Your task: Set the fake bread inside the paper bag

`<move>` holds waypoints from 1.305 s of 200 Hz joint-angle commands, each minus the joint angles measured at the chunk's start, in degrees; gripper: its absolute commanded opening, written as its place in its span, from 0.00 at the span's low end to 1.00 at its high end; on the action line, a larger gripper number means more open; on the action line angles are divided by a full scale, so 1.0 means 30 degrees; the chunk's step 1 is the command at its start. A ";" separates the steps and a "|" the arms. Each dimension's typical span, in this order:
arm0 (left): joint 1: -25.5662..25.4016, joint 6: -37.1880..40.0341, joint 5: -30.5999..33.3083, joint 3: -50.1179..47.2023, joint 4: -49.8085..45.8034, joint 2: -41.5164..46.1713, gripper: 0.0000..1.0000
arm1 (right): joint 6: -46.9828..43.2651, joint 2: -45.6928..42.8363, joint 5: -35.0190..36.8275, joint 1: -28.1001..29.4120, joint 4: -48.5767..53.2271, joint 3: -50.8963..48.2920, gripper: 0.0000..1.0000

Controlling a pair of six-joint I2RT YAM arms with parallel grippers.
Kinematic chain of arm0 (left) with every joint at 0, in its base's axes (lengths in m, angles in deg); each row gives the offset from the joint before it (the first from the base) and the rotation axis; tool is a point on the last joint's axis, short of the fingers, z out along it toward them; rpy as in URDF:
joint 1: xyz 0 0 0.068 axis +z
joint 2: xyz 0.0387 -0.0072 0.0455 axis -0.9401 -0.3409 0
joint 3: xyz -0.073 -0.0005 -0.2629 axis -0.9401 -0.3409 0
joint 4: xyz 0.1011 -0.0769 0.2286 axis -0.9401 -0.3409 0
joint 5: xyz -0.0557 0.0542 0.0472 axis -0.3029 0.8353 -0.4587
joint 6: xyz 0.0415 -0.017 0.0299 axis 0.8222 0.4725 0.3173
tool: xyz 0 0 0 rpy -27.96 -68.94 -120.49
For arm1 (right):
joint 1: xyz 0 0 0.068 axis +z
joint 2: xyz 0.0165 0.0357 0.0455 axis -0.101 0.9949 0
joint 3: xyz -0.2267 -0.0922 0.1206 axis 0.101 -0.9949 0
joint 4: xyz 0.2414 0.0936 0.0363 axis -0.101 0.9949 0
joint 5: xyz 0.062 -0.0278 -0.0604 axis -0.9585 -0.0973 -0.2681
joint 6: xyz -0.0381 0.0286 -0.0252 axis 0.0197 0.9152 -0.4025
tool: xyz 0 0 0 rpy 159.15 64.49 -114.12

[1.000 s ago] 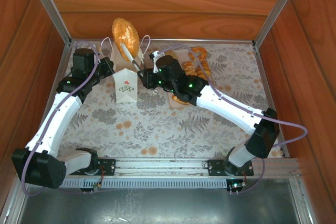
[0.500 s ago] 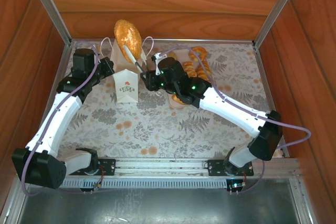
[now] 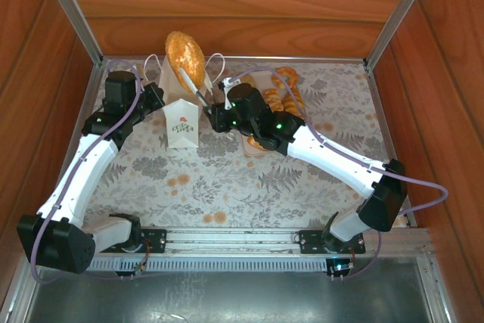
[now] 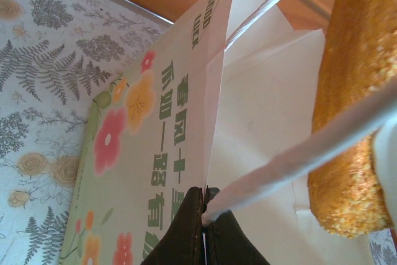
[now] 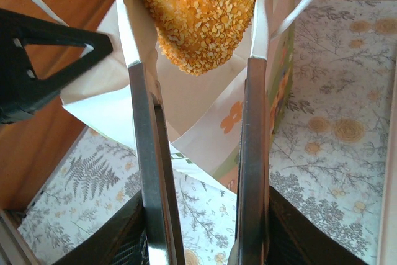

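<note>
1. The left arm (image 3: pixel 83 164) rose from its base at the near left corner and reached up the left side of the table (image 3: pixel 227 179), bent inward at the wrist toward the bag.
2. The left gripper (image 3: pixel 156 97) was clenched. In the left wrist view its dark fingers (image 4: pixel 186 234) pinched the bag's rim where a cord handle came out.
3. The paper bag (image 3: pixel 181 122) stood upright at the far left-centre of the table with its mouth open. There was one bag, with two white loop handles (image 3: pixel 217 62).
4. The bag's green flowered face carried "Good luck" in small letters near the top edge. Below it ran columns of dark green Chinese characters. Its white side bore a red-green logo whose lettering was too small to read.
5. One oval loaf (image 3: pixel 184 52), golden and crumb-coated, hung over the bag's open mouth, held end-down. Whether its lower tip was inside the rim could not be told.
6. One pair of metal tongs (image 5: pixel 149 153) gripped the loaf, one blade on each flank.
7. The right gripper (image 3: pixel 215 113) was closed around the tongs, squeezing the two blades between its fingers.
8. The tray (image 3: pixel 253 149) lay just right of the bag, under the right wrist. Several more pastries (image 3: pixel 286 75) lay on it, but the arm covered part of it, so their number could not be counted.
9. The right arm (image 3: pixel 333 158) stretched from its near-right base, elbow out to the right, forearm running diagonally toward the bag.
</note>
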 commanded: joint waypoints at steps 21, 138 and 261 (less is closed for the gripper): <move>-0.0113 -0.0543 -0.0023 -0.0341 0.0802 0.0549 0.00 | -0.1234 -0.0627 0.0288 0.0191 0.1469 0.1241 0.12; -0.1157 -0.1554 -0.0116 -0.1160 0.1982 0.0780 0.00 | -0.1372 -0.0141 0.1032 0.0250 0.9549 0.4794 0.12; -0.1870 -0.2404 0.0292 -0.2256 0.3161 0.1098 0.00 | -0.2229 0.2493 0.1325 0.0177 1.4459 0.8957 0.13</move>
